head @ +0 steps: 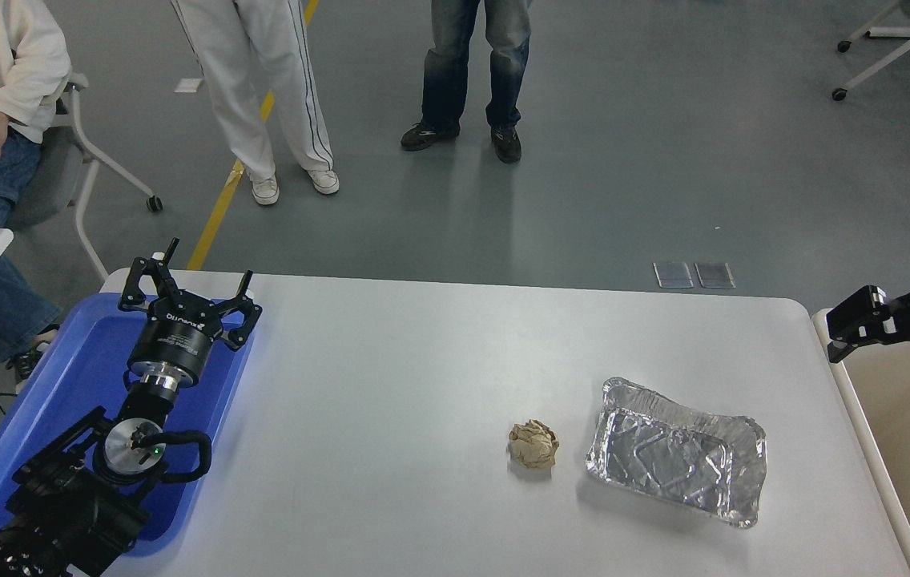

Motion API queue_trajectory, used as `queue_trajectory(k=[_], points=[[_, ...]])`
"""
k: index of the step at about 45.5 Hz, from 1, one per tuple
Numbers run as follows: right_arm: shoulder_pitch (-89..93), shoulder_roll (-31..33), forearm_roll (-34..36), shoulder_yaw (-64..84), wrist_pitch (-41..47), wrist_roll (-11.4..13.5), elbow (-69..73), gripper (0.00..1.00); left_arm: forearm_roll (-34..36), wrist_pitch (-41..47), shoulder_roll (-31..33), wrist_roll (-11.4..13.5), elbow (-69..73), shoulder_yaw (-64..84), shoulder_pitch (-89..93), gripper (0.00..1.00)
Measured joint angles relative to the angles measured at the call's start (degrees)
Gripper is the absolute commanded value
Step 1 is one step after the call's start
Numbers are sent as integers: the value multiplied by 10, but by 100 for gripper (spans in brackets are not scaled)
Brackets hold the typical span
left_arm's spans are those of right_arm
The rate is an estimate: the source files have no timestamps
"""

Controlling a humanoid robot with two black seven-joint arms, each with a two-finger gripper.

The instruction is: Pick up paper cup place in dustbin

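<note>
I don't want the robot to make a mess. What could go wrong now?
The right gripper hangs over the dustbin rim, so it might bump the rim if it dips. If it sweeps across the table, it could knock the foil tray or the brown paper ball. No paper cup shows, so I cannot tell if it landed inside.

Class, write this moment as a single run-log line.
right end effector: above dustbin rim, empty | left end effector: parked over blue tray | paper cup: unseen
</note>
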State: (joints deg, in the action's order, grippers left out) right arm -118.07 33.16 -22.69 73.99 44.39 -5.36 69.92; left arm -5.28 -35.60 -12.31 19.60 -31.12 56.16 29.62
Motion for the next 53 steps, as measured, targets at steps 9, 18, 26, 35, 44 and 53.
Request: queue_trajectory(k=[9,18,26,35,44,53], points=[[-41,-26,2,-35,4,0,13,100,0,0,0,0,0,0,0,100],[-62,-60,1,-53,5,0,17,100,0,0,0,0,0,-1,0,100],[-77,-87,1,-54,6,1,17,100,1,1,0,0,0,-1,0,100],[-84,-125,3,-44,6,1,17,100,1,1,0,0,0,-1,-1,100],[-91,-143,4,-29,6,1,17,100,0,1,0,0,0,-1,0,100],[-98,-149,4,-16,6,1,16,100,0,1,0,0,0,0,0,100]])
